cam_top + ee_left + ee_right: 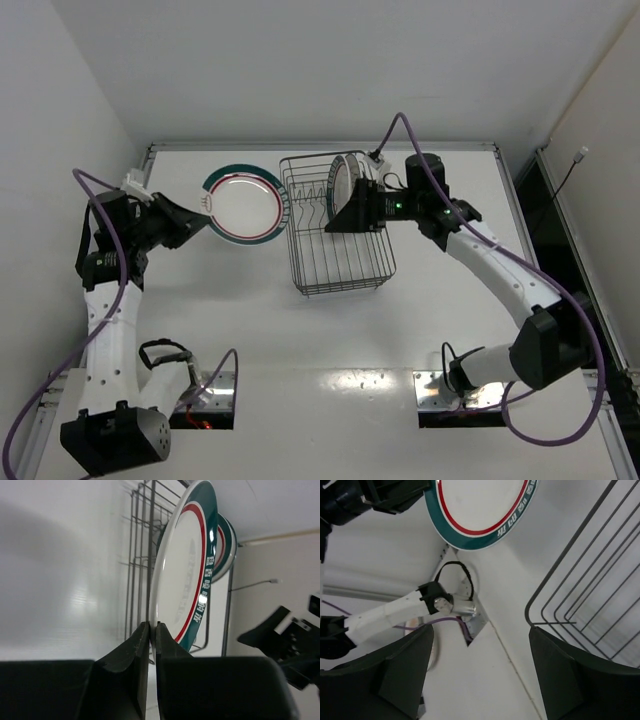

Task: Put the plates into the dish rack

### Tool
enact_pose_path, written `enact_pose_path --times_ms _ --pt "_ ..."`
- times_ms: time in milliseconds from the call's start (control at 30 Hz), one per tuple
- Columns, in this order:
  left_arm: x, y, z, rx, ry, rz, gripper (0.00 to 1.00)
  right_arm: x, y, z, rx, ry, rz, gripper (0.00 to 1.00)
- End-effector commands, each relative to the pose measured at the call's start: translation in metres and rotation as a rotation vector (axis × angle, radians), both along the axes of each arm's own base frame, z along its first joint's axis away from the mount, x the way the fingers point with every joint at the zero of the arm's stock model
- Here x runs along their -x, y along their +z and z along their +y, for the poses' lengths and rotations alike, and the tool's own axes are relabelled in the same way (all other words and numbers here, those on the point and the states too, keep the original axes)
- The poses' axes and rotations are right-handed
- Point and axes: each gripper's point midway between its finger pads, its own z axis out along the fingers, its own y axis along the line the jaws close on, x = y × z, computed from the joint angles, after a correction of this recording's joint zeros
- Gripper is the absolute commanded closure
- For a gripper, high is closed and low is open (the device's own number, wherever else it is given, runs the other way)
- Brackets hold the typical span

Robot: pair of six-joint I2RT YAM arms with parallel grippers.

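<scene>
We see the left gripper (203, 212) clamped on the left rim of a white plate (243, 205) with a green outer band and a red ring. In the left wrist view its two fingers (135, 655) pinch the thin edge of that plate (185, 570), with no gap showing on either side. The plate's face is turned up towards the top camera. Its right edge lies just beside the left wall of the dish rack (345, 265); we cannot tell whether rim and wire touch.

A second plate (345, 180) of the same pattern stands upright at the far end of the rack. From the left wrist it shows behind the held one (226, 542), with wire bars between them.

The right gripper (340, 218) hangs over the middle of the rack, just in front of the standing plate. Its fingers are spread wide apart (480, 680) and hold nothing. Through that gap we look down on the rack's rounded corner (560, 605) and across to the held plate (480, 505).

The near half of the rack shows only wire floor. White table (300, 340) lies open between the rack's front edge and the arm bases.
</scene>
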Motion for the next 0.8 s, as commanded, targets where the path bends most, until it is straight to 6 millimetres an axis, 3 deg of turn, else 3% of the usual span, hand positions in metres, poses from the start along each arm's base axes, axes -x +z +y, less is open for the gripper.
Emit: enact_pose_path --times_ms 0,200,400,500,567,600,633,667,700,733,767 --pt "0.011 0.042 -0.04 0.12 -0.142 -0.117 1.0 0.007 0.042 0.012 -0.187 0.075 -0.065 0.26" --pt "0.018 0.069 -0.068 0.185 -0.192 -0.204 1.0 -0.008 0.026 0.018 -0.187 0.069 -0.029 0.24" --pt "0.027 0.081 -0.1 0.258 -0.283 -0.224 1.0 -0.023 0.008 0.023 -0.182 0.043 0.017 0.24" --pt "0.033 0.086 -0.116 0.282 -0.333 -0.242 1.0 -0.026 0.011 0.025 -0.198 0.041 0.012 0.24" --pt "0.033 0.084 -0.123 0.293 -0.35 -0.237 1.0 -0.027 0.017 0.026 -0.216 0.038 0.012 0.34" --pt "0.037 0.084 -0.13 0.297 -0.375 -0.234 1.0 -0.027 0.018 0.026 -0.22 0.039 0.002 0.43" --pt "0.035 0.077 -0.132 0.289 -0.375 -0.22 1.0 -0.028 0.024 0.027 -0.23 0.039 -0.009 0.81" --pt "0.035 0.073 -0.131 0.269 -0.379 -0.218 1.0 -0.033 0.026 0.027 -0.226 0.012 -0.011 0.93" --pt "0.03 0.063 -0.132 0.256 -0.378 -0.183 0.94 -0.035 0.032 0.02 -0.215 -0.015 -0.024 1.0" --pt "0.033 0.058 -0.132 0.243 -0.392 -0.171 0.9 -0.037 0.027 0.019 -0.198 -0.036 -0.016 1.0" --pt "0.028 0.051 -0.133 0.224 -0.395 -0.145 0.84 -0.04 0.038 0.013 -0.195 -0.067 -0.046 1.0"
